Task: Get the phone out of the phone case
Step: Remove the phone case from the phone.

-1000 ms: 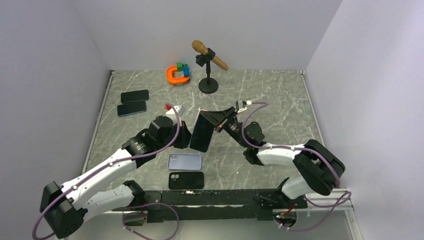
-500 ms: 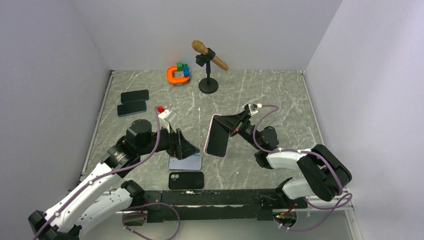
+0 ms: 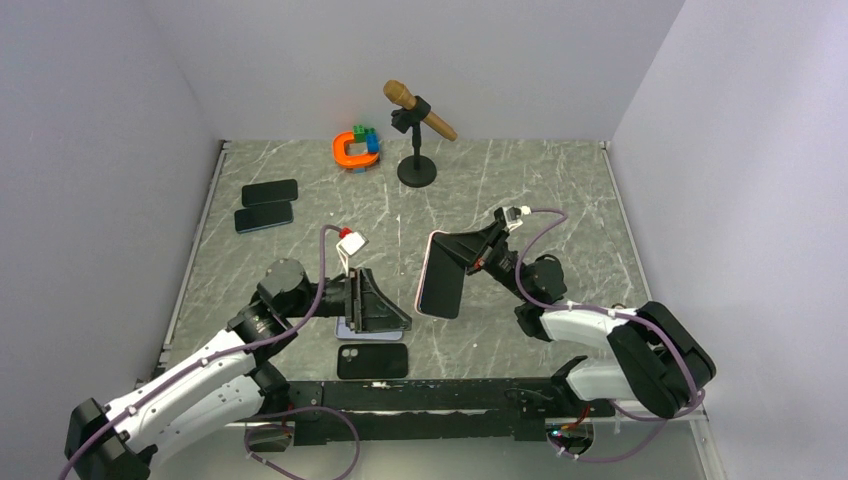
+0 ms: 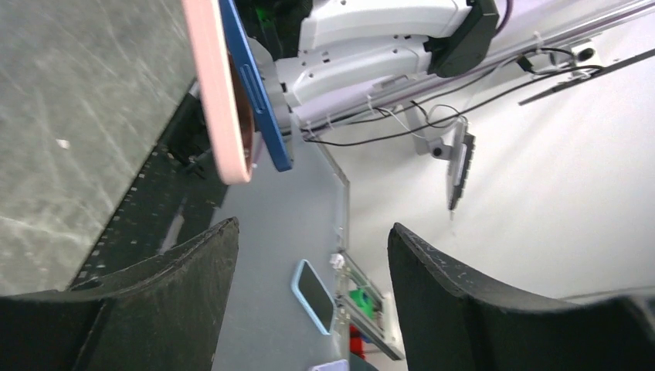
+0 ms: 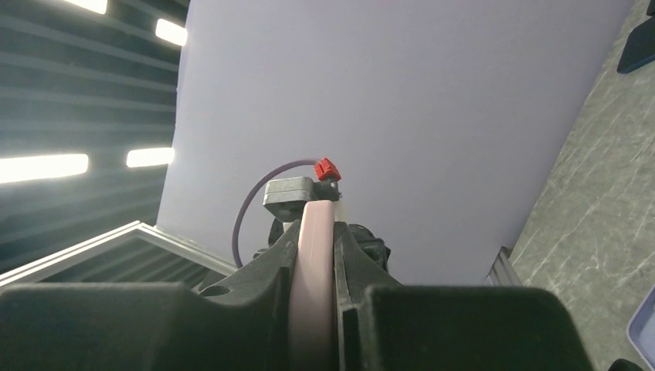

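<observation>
Halfway there I reckon: my right jaws are clamped on the pink case [image 4: 216,77], held up over the bench [image 3: 560,200], blue phone [image 4: 255,85] peeling out along one edge. Left jaws apart, empty.

**Desk editor:** What is the desk [image 3: 560,200] made of?

**Photographer:** It looks like grey stone or marble laminate, matt, with white veins.

**Desk editor:** And the phone case [image 4: 218,93]?

**Photographer:** Pink, matt and soft-looking, like silicone. The phone [image 4: 256,93] inside shows a smooth, glossy blue edge. I cannot tell whether that is metal or plastic.

**Desk editor:** The robot?

**Photographer:** The fingers [image 4: 479,309] of the left hand [image 4: 310,232] are black plastic, matt and faintly grainy. The arm shells [image 3: 580,325] are smooth white plastic. The toy blocks [image 3: 357,147] are glossy plastic.
</observation>
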`<state>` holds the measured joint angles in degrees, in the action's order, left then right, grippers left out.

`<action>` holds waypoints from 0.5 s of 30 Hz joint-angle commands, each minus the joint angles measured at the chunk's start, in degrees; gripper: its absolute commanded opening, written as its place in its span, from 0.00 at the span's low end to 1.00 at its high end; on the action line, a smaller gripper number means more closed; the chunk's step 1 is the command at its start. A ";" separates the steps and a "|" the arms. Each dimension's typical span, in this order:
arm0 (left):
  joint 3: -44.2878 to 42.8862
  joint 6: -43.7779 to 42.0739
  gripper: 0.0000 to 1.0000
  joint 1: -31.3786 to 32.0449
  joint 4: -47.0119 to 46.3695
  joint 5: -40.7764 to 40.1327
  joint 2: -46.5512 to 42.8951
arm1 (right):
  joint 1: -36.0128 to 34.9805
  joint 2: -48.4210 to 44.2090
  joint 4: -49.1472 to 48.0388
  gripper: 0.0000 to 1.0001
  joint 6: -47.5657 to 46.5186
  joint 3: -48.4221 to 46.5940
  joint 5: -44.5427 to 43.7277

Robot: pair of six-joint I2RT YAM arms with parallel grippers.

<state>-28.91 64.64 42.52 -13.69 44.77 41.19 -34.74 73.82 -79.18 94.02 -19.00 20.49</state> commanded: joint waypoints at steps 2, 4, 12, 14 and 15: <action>0.01 4.92 0.65 4.15 -12.13 -2.55 0.87 | -0.26 -4.85 -0.94 0.00 -1.66 -1.74 -0.26; -0.36 3.21 0.61 5.13 -9.21 -4.57 0.44 | -0.23 -6.26 1.28 0.00 -2.93 -1.93 0.05; -0.41 3.26 0.63 5.68 -5.72 -8.06 1.13 | -0.33 -11.18 9.65 0.00 -7.42 -3.68 0.88; 0.41 4.65 0.64 5.77 -8.85 -8.82 2.29 | -0.48 -12.04 11.36 0.00 -8.31 -4.00 1.08; 0.77 5.32 0.63 5.73 -10.59 -8.94 2.97 | -0.54 -12.38 11.89 0.00 -8.69 -4.14 1.06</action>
<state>-28.60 67.59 47.99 -18.41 38.13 42.57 -34.92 64.16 -67.44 87.31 -19.66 21.50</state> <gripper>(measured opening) 0.633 0.196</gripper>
